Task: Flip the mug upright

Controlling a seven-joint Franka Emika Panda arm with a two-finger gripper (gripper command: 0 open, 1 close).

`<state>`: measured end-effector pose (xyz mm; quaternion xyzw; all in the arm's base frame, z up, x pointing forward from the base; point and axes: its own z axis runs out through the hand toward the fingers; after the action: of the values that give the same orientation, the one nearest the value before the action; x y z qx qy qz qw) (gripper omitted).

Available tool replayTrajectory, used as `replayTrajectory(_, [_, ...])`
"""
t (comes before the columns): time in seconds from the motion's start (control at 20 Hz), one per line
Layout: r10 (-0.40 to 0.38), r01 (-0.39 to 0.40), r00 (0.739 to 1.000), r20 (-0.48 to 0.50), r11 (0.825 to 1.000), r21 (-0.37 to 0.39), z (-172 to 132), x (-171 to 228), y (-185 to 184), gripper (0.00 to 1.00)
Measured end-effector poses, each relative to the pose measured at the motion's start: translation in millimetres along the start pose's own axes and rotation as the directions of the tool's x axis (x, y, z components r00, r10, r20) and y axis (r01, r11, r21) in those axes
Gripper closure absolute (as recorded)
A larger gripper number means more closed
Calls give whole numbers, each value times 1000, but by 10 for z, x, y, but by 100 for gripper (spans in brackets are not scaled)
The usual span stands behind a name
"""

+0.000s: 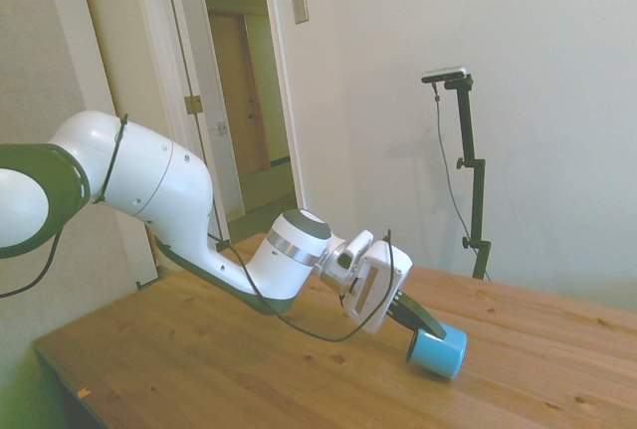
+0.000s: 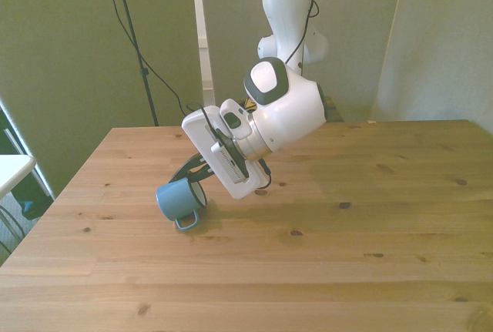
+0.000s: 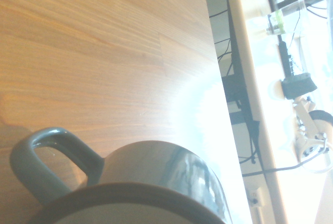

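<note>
The light-blue mug is tilted on the wooden table, its bottom pointing away from the arm and its lower side at or just above the wood. My gripper reaches down at a slant from the left, its dark fingers shut on the mug's rim. In the front view the mug lies toward the front view's left with its handle turned down to the table, below the gripper. From the wrist view I see the mug close up, with its handle and dark rim.
Bare table stretches toward the front view's right and the near edge. The table's edge runs close beside the mug in the wrist view, with cables and furniture beyond it. A doorway stands behind the arm.
</note>
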<state>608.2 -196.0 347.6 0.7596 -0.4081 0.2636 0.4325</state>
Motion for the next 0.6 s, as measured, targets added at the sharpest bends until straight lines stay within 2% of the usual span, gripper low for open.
replayTrajectory(0.2, [51, -57, 995, 88, 996, 68, -87, 265, 200, 100])
replayTrajectory(0.3, [76, -93, 988, 135, 988, 123, -182, 440, 350, 100])
replayTrajectory(0.45, [100, -146, 971, 217, 967, 210, -391, 609, 516, 100])
replayTrajectory(0.6, [116, -208, 944, 307, 936, 284, -641, 638, 532, 100])
